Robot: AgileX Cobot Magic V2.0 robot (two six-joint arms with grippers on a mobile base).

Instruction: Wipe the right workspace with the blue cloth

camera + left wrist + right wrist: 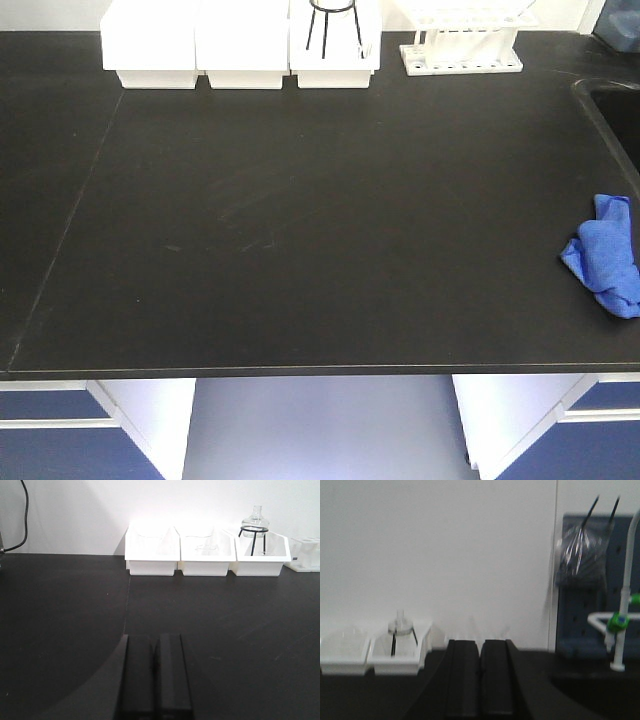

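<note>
The blue cloth (pixel 604 255) lies crumpled on the black countertop (pixel 320 220) at its right edge, in the front view. Neither gripper shows in the front view. In the left wrist view my left gripper (pixel 154 636) is shut and empty, low over the black top, facing the white bins. In the right wrist view my right gripper (pixel 480 641) is shut and empty, raised above the counter and facing the back wall. The cloth shows in neither wrist view.
Three white bins (pixel 240 45) stand along the back edge; the right one holds a glass flask on a black wire stand (pixel 256 527). A white tube rack (pixel 462 45) stands beside them. A sink (pixel 615 110) is at the far right, with a tap (pixel 622 605) and pegboard behind.
</note>
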